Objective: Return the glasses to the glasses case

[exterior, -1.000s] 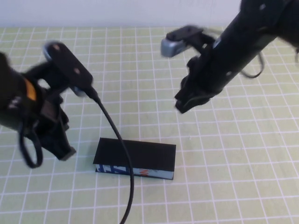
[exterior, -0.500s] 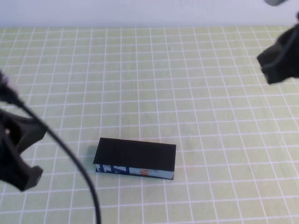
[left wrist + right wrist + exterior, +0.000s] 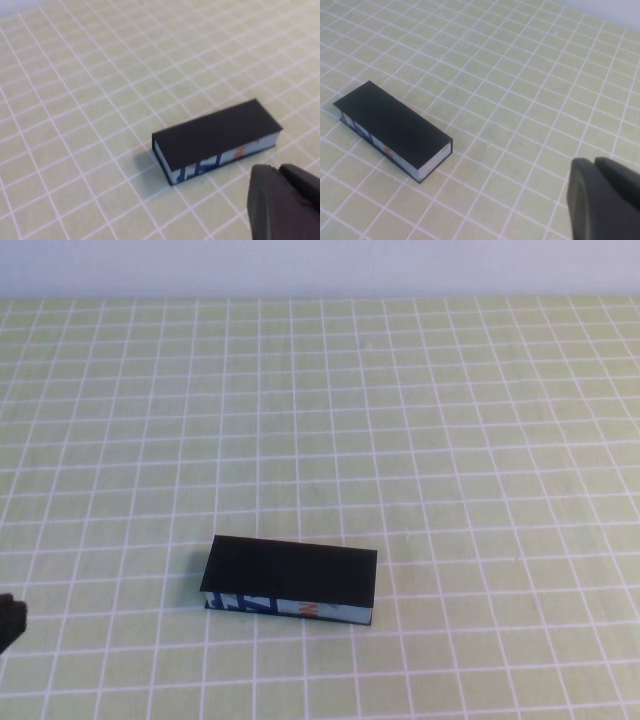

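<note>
The glasses case (image 3: pixel 290 580) lies shut on the green checked mat, its black lid on top and its blue, white and orange printed edge facing the front. It also shows in the left wrist view (image 3: pixel 215 137) and the right wrist view (image 3: pixel 392 129). The glasses are out of view. My left gripper (image 3: pixel 278 171) hangs above the mat, apart from the case, with its fingers pressed together and nothing between them. My right gripper (image 3: pixel 594 163) is also shut and empty, well away from the case. In the high view only a dark bit of the left arm (image 3: pixel 8 622) shows at the left edge.
The green mat with its white grid (image 3: pixel 400 420) covers the whole table. A white wall runs along the far edge (image 3: pixel 320 265).
Both arms have pulled back from over the table: the left one out past the left edge, the right one out past the top right. The case has not moved.
</note>
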Available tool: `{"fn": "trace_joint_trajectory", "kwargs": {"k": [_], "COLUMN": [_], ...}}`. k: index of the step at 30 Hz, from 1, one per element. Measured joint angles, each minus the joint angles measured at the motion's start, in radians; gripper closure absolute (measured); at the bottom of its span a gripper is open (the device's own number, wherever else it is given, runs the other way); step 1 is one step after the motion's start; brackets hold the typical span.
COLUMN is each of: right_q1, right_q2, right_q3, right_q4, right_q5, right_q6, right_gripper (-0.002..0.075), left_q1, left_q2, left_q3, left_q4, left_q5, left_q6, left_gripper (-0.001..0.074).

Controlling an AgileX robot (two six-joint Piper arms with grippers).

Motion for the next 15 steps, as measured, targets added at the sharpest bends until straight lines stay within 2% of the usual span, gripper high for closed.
{"fn": "trace_joint_trajectory", "kwargs": {"k": [8, 15], "right_q1": [0.000, 0.000], "right_q2": [-0.266, -0.430], "right_q3": [0.273, 0.422], "right_q4": [0.024, 0.024], "right_q5": [-0.163, -0.182], "right_q6": [0.002, 0.002], "right_gripper": [0.0743, 0.0743], "left_q1": [0.000, 0.000], "left_q2": [-0.066, -0.066], "left_q3": [0.013, 0.016], "left_q4": [-0.007, -0.019], "left_q5": [-0.012, 0.007], "left_q6": [-0.027, -0.029], "left_gripper": [0.0739, 0.0739]}}
